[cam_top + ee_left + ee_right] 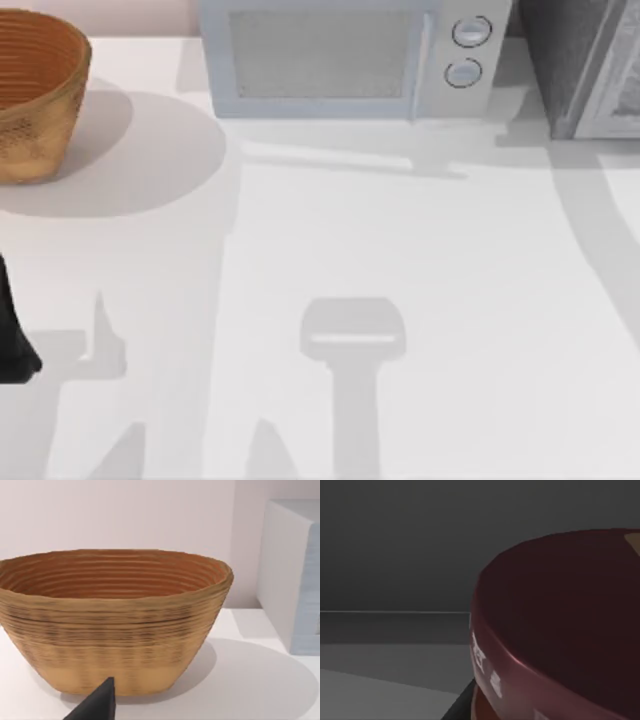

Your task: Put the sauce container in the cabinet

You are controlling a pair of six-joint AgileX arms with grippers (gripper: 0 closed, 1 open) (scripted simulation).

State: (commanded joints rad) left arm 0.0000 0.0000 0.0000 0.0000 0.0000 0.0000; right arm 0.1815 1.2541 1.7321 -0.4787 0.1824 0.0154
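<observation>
The sauce container [560, 630] was seen right up close, dark grey surfaces behind it; end effector grip couldn't be told.

The left arm [15, 335] was parked at the bench's [400, 250] left edge.

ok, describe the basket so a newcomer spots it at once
Start at the white microwave along the table's back edge. Go left to the table's far-left corner: the woven basket sits there. It is the lone round, tan, ribbed, open-topped thing beside boxy appliances.
</observation>
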